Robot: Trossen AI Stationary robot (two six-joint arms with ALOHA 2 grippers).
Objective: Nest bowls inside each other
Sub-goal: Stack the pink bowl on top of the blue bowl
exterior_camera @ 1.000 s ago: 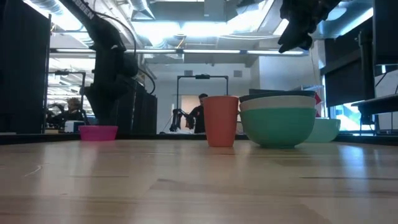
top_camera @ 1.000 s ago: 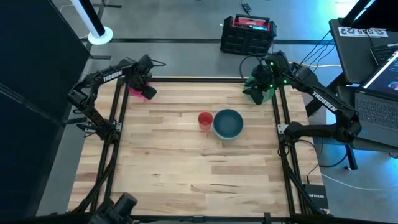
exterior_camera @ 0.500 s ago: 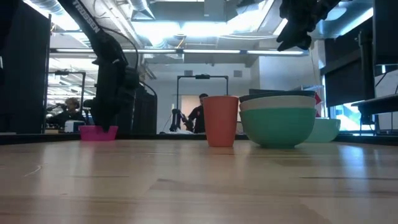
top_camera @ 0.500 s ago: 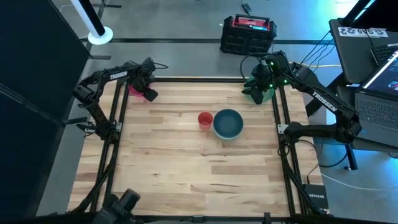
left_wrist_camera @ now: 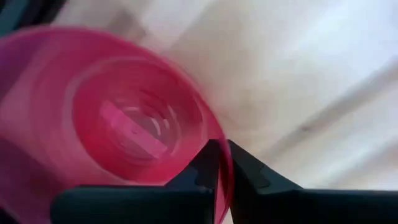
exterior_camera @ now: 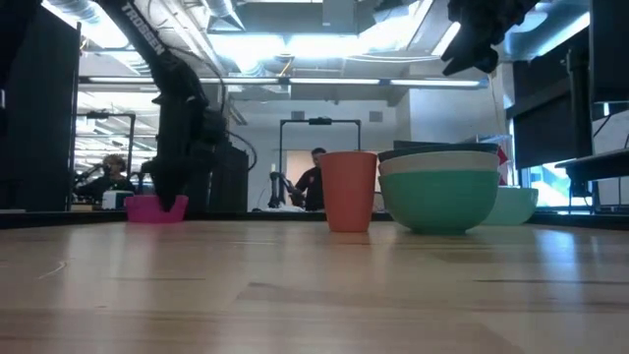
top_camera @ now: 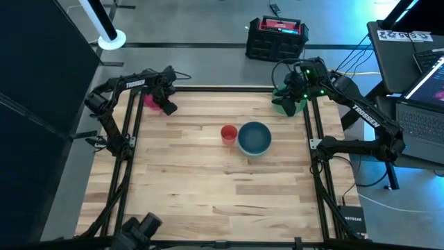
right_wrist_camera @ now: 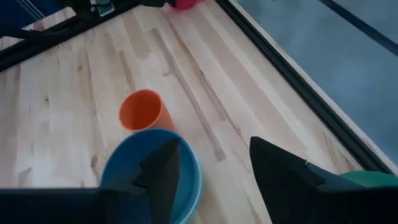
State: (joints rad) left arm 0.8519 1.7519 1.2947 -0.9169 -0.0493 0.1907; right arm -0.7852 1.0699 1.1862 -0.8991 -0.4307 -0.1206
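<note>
The views together show the left gripper [left_wrist_camera: 224, 171] with fingers clamped on the pink bowl's [left_wrist_camera: 124, 124] rim, at the counter's [top_camera: 208, 180] ten o'clock corner. From above, the right gripper [top_camera: 288, 97], fingers apart, hangs at two o'clock over a pale green bowl [top_camera: 281, 107]. The low view reveals the central teal bowl [top_camera: 254, 137] sits nested in white and green bowls [exterior_camera: 439, 197], touching a red cup [exterior_camera: 348, 192].

Wooden table [top_camera: 208, 180] seen from above: small red plastic cup [top_camera: 228, 133] near the centre, just left of a stack of round plastic bowls with a dark teal-blue bowl on top [top_camera: 254, 137]; pink round plastic bowl [top_camera: 150, 101] at the far-left corner; pale green round plastic bowl [top_camera: 289, 105] at the far-right corner.
</note>
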